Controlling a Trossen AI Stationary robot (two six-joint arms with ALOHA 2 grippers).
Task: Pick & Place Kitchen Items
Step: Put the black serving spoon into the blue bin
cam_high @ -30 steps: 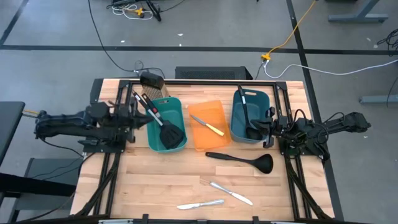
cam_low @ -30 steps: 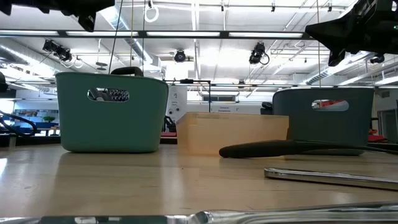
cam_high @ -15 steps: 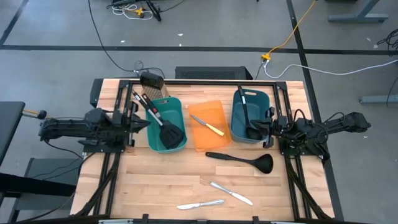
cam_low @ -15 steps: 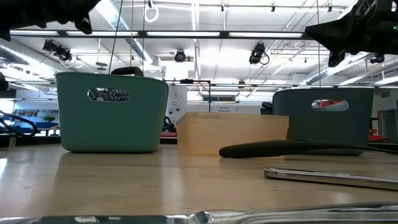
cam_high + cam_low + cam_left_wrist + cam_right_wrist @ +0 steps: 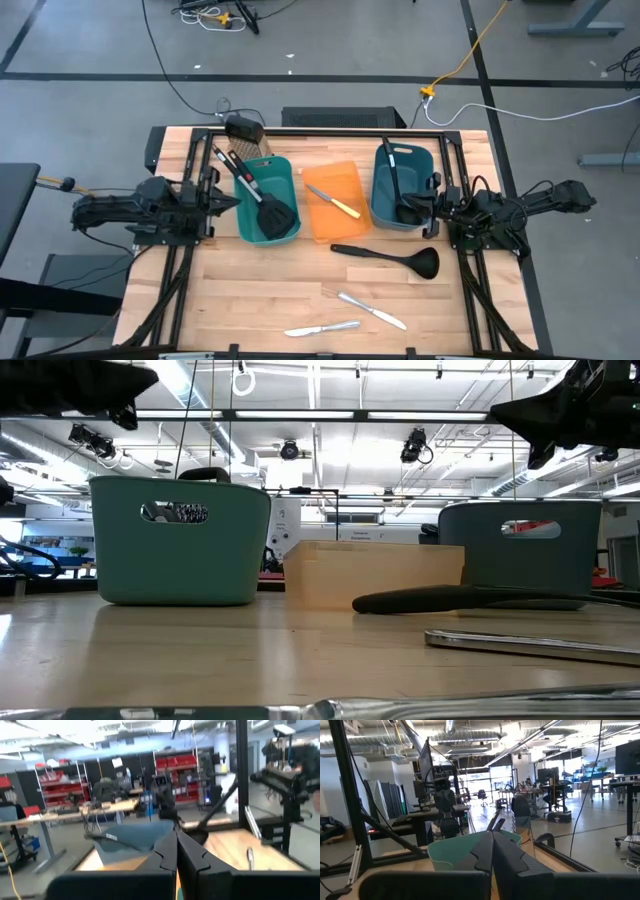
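Note:
My left gripper (image 5: pixel 233 203) (image 5: pixel 176 846) hangs shut and empty at the table's left edge, beside the teal bin (image 5: pixel 268 200). Two black spatulas (image 5: pixel 262 205) lie in that bin, their handles leaning on its far left rim. The yellow-handled knife (image 5: pixel 340 205) rests in the orange bin (image 5: pixel 335 200). One black ladle (image 5: pixel 398 190) stands in the dark blue bin (image 5: pixel 403 185). Another ladle (image 5: pixel 390 257) lies flat on the wood. Two silver knives (image 5: pixel 372 310) (image 5: pixel 320 328) lie near the front edge. My right gripper (image 5: pixel 428 205) (image 5: pixel 492 847) waits shut over the blue bin's right side.
A dark metal frame (image 5: pixel 330 130) runs around the wooden table top, with rails down both sides. A small black box (image 5: pixel 245 130) sits at the far left corner. Bare wood lies between the bins and the front knives.
My left gripper has sunk lower and shifted slightly toward the table's front edge as its arm folded down. Its fingers stayed shut. No utensil or bin has moved.

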